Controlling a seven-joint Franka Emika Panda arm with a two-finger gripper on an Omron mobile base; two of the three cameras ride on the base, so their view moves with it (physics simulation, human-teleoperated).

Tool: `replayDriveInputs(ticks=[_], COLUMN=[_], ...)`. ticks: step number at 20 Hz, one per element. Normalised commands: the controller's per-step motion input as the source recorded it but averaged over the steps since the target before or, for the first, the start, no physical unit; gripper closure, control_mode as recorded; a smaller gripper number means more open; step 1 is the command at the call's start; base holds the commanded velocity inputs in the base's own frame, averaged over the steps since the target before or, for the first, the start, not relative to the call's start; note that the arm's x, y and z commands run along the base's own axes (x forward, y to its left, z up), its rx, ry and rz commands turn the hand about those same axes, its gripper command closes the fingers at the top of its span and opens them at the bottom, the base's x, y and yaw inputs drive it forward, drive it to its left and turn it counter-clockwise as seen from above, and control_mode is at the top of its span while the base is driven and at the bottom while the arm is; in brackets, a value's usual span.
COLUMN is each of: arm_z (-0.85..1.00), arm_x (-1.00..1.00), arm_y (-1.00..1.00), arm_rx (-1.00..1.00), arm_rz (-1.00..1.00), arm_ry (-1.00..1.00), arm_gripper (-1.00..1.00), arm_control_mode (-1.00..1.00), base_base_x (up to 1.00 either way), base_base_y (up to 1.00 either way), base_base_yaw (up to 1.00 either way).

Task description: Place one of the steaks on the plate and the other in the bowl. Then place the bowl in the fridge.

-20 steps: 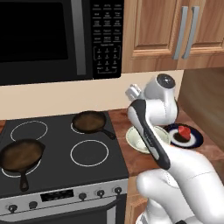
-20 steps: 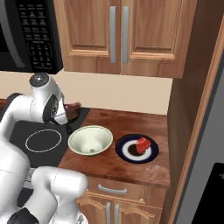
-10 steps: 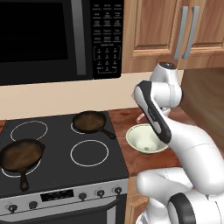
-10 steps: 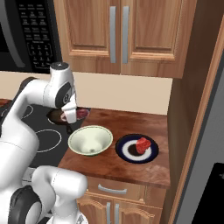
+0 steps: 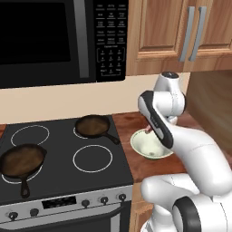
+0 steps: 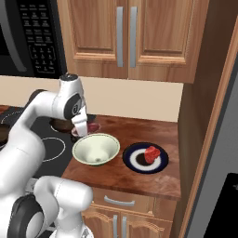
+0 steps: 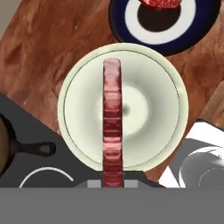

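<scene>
Red and marbled, the second steak point(image 7: 112, 122) hangs edge-on, clamped between the gripper point(image 6: 83, 131)'s fingers, its long axis running straight across the cream bowl point(image 7: 164, 78) directly below, near the worktop's stove-side edge, beside the plate point(image 6: 132, 159) bearing the first steak point(image 6: 151, 154).

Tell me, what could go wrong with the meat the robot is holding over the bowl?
1. The fingers pinch the thin red raw steak on edge above the shallow round pale cream-green bowl. Dropped from up there, it might bounce or tip over the low rim onto the brown wooden counter.
2. The bowl sits close to the black stovetop and the flat round dark navy plate. A bump from the arm while lowering could push the bowl into either.
</scene>
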Motion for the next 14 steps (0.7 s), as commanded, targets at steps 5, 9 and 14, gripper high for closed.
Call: replayDriveInputs(ticks=[5, 9, 14], arm_z=[-0.80, -0.62, -0.51], arm_x=[0.00, 0.00, 0.00], arm_y=[-0.24, -0.18, -0.09], arm_rx=[-0.12, -0.04, 0.00], arm_rz=[0.00, 0.01, 0.00], arm_ry=[0.00, 0.00, 0.00], arm_gripper=[1.00, 1.00, 1.00], arm_control_mode=[-1.00, -1.00, -1.00], base_base_x=[0.00, 0.00, 0.00], base_base_y=[0.00, 0.00, 0.00], base_base_yaw=[0.00, 0.00, 0.00])
